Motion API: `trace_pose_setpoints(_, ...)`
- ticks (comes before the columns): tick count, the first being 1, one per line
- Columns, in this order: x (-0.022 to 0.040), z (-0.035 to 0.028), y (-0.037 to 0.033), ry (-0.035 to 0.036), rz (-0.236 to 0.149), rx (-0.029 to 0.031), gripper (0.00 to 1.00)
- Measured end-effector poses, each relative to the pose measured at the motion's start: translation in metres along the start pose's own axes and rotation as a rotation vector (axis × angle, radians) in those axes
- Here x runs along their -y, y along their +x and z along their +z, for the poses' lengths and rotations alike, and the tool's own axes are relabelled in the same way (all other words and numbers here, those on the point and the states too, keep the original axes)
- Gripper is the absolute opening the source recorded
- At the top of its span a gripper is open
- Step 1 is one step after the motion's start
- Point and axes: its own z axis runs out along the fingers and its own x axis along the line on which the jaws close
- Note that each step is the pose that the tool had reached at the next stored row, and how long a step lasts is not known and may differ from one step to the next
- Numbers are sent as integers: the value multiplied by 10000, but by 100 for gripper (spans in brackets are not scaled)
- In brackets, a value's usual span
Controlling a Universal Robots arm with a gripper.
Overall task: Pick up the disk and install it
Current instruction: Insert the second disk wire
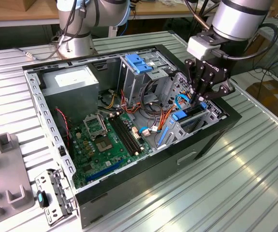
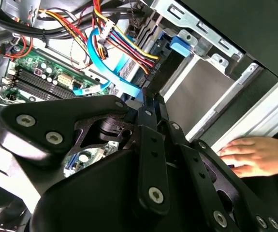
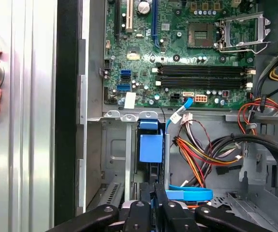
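Gripper: I am seeing the gripper (image 3: 154, 197) drawn nearly together, its fingers pinching what I am taking to be the top edge of the disk (image 3: 151, 147); the contact itself is partly hidden.
Disk: it is standing on edge under the gripper, its blue rail facing the first wrist view, inside the drive bay (image 1: 197, 118) at the corner of the case (image 1: 153, 162) on the exterior view's right. How deep it is sitting, I cannot tell.
Cable risk: the flat blue data cable (image 3: 192, 194) and the bundle of coloured power wires (image 3: 199, 147) are lying just beside the disk. I am judging they could get pinched between the disk and the bay wall, or snag a finger.
Alignment risk: the bay is narrow. If the disk is tilting in the grip, I am expecting a rail to catch on the sheet metal and the disk to jam or twist out.
Board risk: the motherboard (image 3: 177, 53) is lying next to the bay; a slipping disk could be striking it.
Person: a hand (image 2: 255, 155) is resting on the ribbed table (image 1: 235, 183) beside the case, apart from the arm but close enough that I am treating it as a hazard.
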Motion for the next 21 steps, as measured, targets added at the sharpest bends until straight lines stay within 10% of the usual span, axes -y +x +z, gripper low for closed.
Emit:
trace_pose_setpoints(8,-83,14,10,439,-31,275,16)
trace_pose_setpoints(12,-119,32,78,576,-32,714,16)
trace_pose_setpoints(16,-122,40,155,634,-10,1281,16)
trace_pose_setpoints(21,-143,47,196,893,-77,1394,16)
